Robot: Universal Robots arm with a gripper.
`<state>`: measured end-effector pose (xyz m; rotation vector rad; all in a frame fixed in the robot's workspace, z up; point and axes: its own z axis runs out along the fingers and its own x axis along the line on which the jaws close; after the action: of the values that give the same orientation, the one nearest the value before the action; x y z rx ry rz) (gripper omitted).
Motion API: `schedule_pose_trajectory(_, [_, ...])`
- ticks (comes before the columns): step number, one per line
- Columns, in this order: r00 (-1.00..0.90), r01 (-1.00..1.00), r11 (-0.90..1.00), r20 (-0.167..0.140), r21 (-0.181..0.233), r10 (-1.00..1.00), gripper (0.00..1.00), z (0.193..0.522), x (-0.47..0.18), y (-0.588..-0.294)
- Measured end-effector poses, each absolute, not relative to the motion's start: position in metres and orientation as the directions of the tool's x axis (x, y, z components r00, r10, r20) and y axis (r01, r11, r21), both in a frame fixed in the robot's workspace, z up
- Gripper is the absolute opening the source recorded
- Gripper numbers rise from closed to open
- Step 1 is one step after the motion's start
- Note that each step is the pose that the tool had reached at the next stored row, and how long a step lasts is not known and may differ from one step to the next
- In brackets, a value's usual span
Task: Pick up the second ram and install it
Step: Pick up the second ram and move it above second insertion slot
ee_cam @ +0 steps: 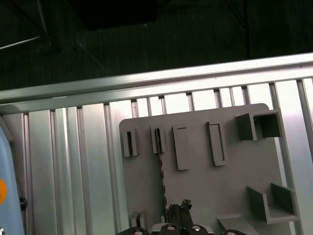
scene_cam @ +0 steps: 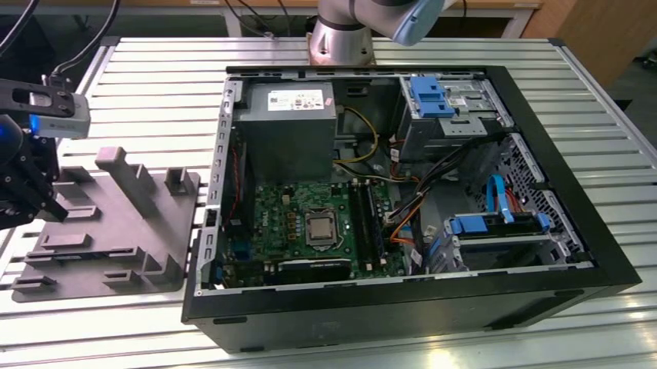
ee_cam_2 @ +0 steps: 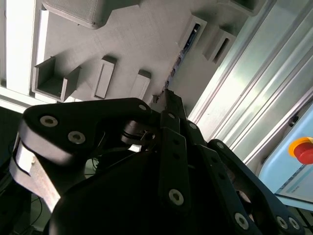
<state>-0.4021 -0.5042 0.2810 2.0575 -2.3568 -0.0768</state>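
Second ram (ee_cam: 162, 171) stands on its long edge in a narrow slot of the gray fixture (ee_cam: 200, 191), seen as a thin dark strip in both wrist views (ee_cam_2: 182, 51). The fixture lies flat on the slatted metal bench (scene_cam: 154, 77), at the exterior view's left of the open computer case (scene_cam: 575, 254).

The gripper (ee_cam: 180, 211) hangs over the fixture, high above the stick. Its fingers (ee_cam_2: 168, 105) are drawn together to a single tip. That tip is well above the stick, not touching it. In the exterior view the gripper (scene_cam: 41, 201) is over the fixture's (scene_cam: 123, 223) left end, well apart from the case.

Inside the case the green motherboard (scene_cam: 298, 223) lies exposed, with the long black memory sockets (scene_cam: 367, 219) beside the processor.
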Motion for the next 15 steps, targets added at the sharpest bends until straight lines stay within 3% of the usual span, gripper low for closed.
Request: schedule_pose_trajectory(15, [-0.135, -0.990, 0.134, -0.023, 0.045, -0.991, 0.11, 0.2746, -0.4021, -0.5042])
